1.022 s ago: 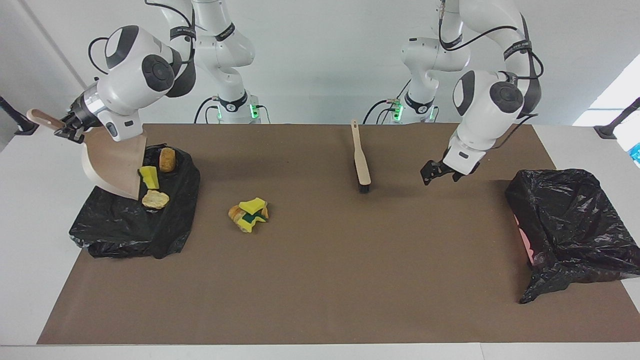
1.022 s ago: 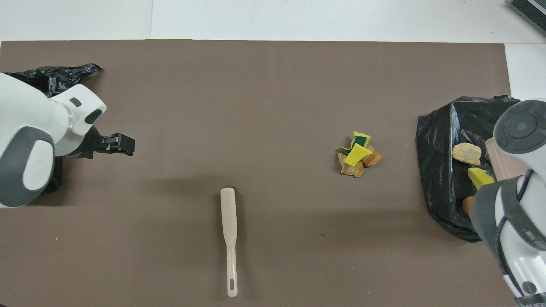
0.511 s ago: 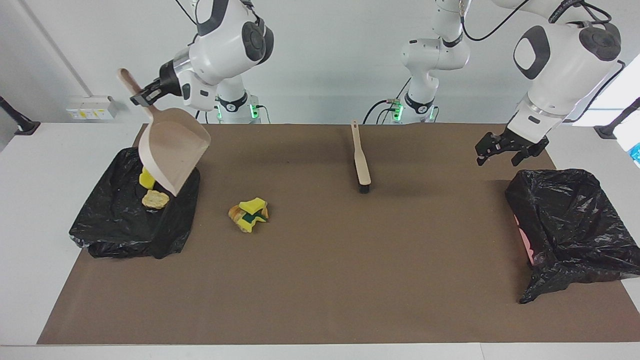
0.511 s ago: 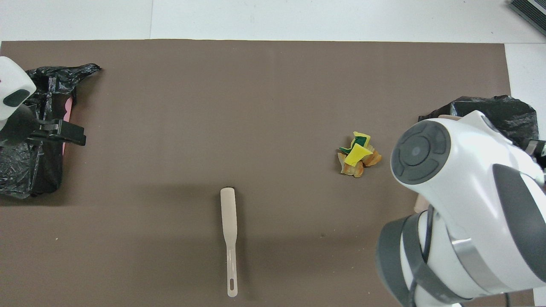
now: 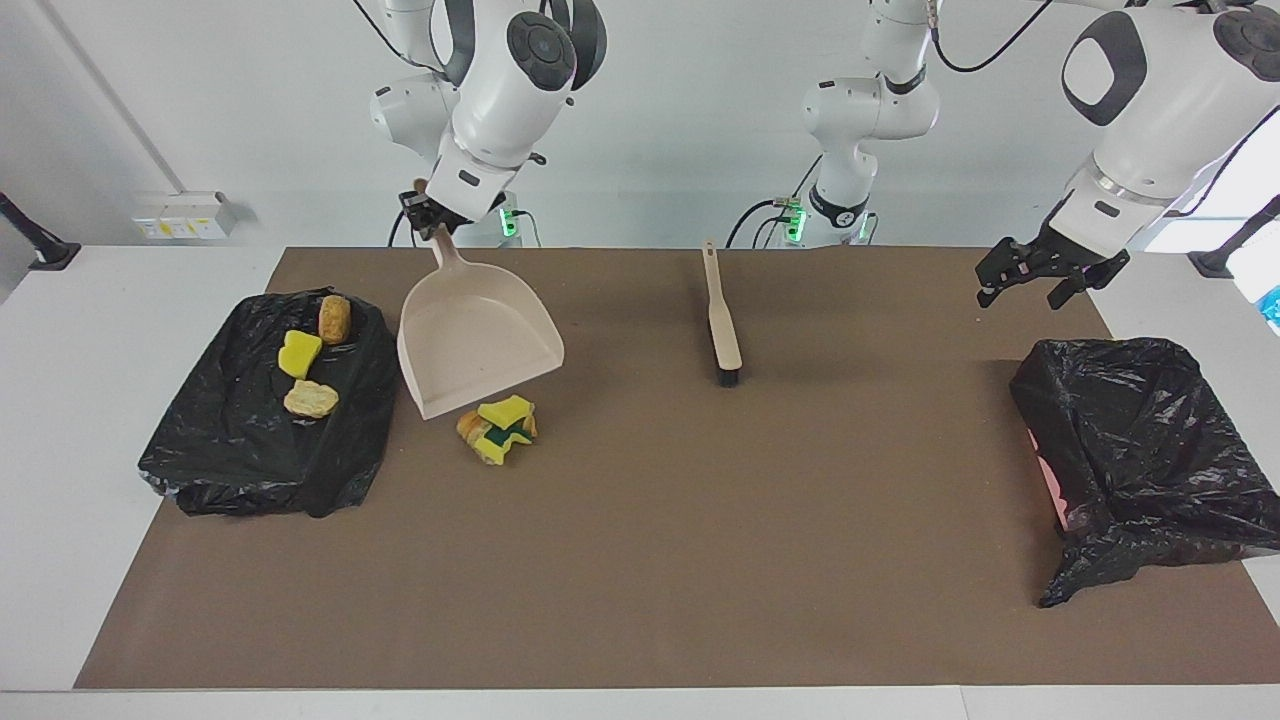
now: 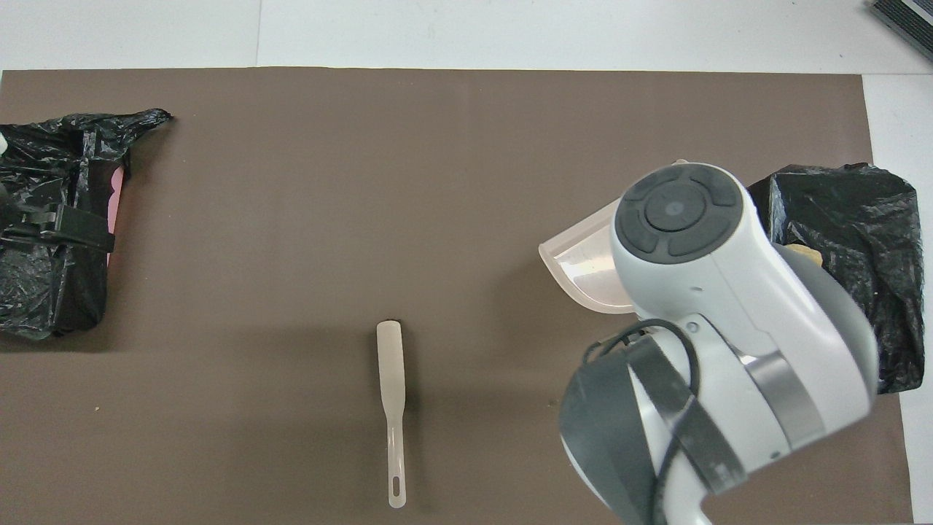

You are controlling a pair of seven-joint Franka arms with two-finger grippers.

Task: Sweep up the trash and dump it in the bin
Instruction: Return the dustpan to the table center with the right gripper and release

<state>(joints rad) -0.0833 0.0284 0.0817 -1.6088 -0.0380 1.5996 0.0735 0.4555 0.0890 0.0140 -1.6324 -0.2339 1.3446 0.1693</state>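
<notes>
The right gripper [image 5: 428,212] was clamped on the dustpan [image 5: 478,340] handle, its lip just above the trash [image 5: 498,428] on the surface beside the bin [image 5: 262,420], where three scraps already lay. Best to set that lip flat beside the pile. The left gripper [image 5: 1040,270] waited, spread and empty; the brush [image 5: 722,318] lay untouched.

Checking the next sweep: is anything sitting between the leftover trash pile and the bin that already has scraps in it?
Nothing visible lies on the mat between the trash pile and the bin. The dustpan, held by the right gripper, hangs just above the pile.
</notes>
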